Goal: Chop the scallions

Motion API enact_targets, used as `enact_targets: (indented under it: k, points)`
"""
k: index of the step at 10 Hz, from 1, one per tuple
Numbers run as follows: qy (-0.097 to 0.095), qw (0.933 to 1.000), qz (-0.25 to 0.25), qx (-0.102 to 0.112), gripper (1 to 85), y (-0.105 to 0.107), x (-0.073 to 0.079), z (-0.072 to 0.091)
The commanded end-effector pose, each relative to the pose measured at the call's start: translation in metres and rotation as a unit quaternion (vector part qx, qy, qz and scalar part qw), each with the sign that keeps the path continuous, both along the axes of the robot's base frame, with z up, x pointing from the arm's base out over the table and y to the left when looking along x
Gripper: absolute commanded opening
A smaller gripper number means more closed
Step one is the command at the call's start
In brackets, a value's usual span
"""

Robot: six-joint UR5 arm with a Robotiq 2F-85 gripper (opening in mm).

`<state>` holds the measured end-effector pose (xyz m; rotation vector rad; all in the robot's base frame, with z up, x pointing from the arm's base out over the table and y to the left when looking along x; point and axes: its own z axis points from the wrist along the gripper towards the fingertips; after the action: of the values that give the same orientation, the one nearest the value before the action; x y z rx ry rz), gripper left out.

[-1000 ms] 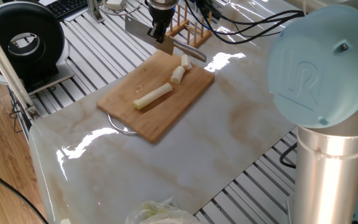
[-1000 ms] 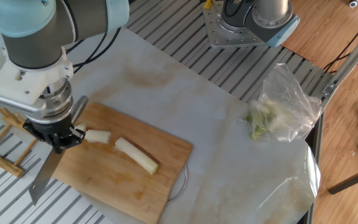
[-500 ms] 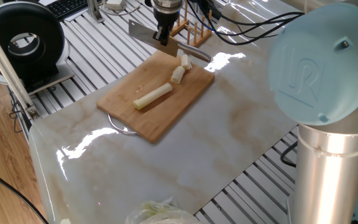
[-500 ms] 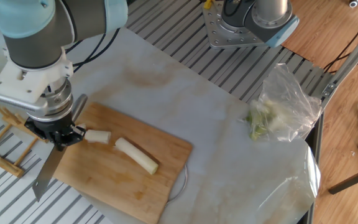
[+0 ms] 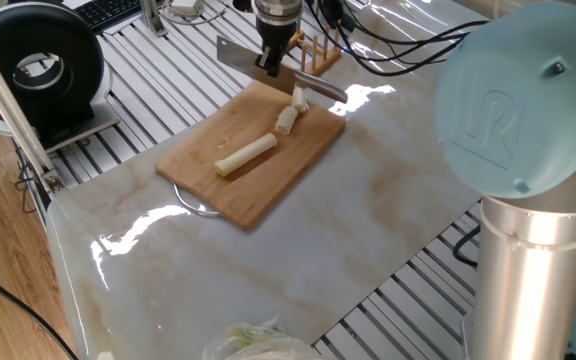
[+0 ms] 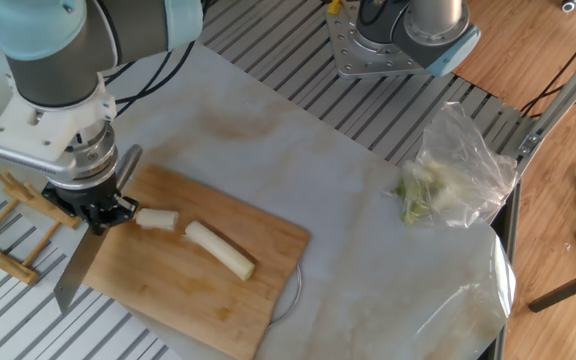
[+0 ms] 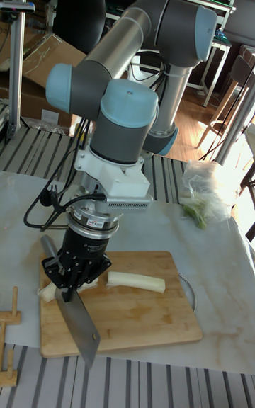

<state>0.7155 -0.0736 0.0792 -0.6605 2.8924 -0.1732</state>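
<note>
**Holding a cleaver over the end of the cutting board**

Gripping a broad steel cleaver (image 6: 80, 272) by its blade, near the handle, the black two-finger gripper (image 6: 96, 212) of the grey robot arm hangs above one end of a rectangular light-wood cutting board (image 6: 173, 295). The fingers are closed on the blade, which slants downward past the board's edge.

The pale cream-white scallions (image 6: 220, 249) lie on the board in pieces. The longest stalk rests near the board's middle, well clear of the gripper. A shorter chunk (image 6: 157, 218) lies just beside the gripper, between it and the long stalk. In one fixed view another small chunk (image 5: 298, 96) sits right under the gripper, by the blade.

The board lies on a glossy marble-patterned tabletop (image 5: 298, 250). A clear plastic bag of pale leafy greens (image 6: 453, 170) rests well apart from the board.
</note>
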Motion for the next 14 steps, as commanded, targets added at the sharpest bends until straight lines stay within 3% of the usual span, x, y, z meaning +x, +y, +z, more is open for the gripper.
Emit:
enact_targets:
  k: [1, 2, 5, 9, 14]
  points:
    - [-0.016, 0.9999, 0.005, -0.004, 1.3, -0.006, 0.006, -0.002]
    - [-0.02, 0.9997, 0.009, -0.011, 1.3, -0.01, 0.008, -0.002]
    - [-0.017, 0.9998, 0.009, -0.005, 1.3, -0.01, 0.005, -0.004]
    - [0.0, 1.0, 0.007, -0.004, 1.3, -0.013, -0.007, -0.008]
    - [0.02, 0.9993, 0.006, 0.032, 1.3, 0.001, -0.021, -0.012]
